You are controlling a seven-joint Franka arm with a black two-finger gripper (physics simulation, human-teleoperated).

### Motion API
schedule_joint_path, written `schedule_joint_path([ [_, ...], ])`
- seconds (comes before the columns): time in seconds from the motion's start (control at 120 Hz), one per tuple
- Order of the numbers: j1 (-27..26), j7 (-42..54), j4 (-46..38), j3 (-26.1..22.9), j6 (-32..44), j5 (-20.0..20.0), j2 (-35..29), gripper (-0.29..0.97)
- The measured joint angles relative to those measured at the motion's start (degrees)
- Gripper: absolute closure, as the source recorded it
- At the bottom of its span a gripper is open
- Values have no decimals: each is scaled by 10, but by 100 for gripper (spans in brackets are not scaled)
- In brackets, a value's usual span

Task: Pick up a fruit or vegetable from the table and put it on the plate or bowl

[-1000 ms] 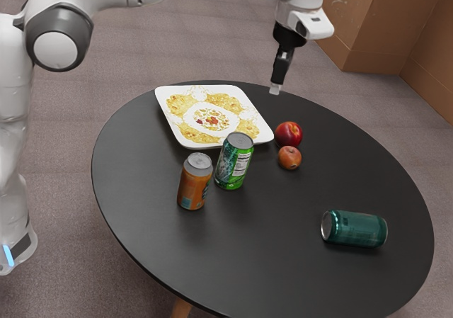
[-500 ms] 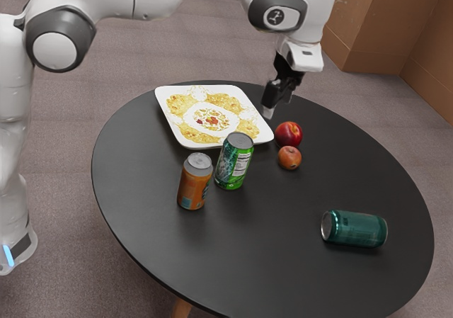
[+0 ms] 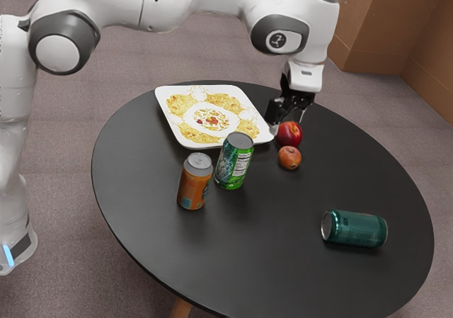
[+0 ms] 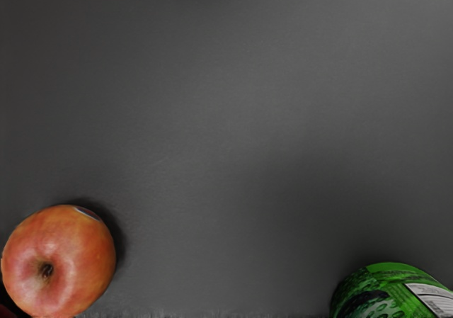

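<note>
Gripper (image 3: 284, 114) fingers spread, hovering just over red apple (image 3: 288, 133). The apple sits on the table (image 3: 283, 261), off the plate (image 3: 164, 91), near the far edge. Orange apple (image 3: 289, 158) just beside it. Green can (image 3: 233, 161) upright at the plate's front edge.

Fig. 1. My workspace: a round, matte black table (image 3: 283, 268) on a wooden leg (image 3: 180, 309), standing on grey-brown carpet (image 3: 120, 84). A brown wall stands beyond its far edge. Lighting soft, even.
</note>
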Motion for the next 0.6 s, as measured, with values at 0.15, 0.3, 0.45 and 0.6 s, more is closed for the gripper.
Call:
schedule_joint_path([
  [0.15, 19, 17, 3, 1, 30, 1, 23, 0],
  [0.3, 22, 31, 8, 1, 55, 1, 38, 0],
  [0.45, 33, 43, 8, 2, 72, 1, 56, 0],
  [0.6, 44, 52, 8, 2, 81, 1, 74, 0],
])
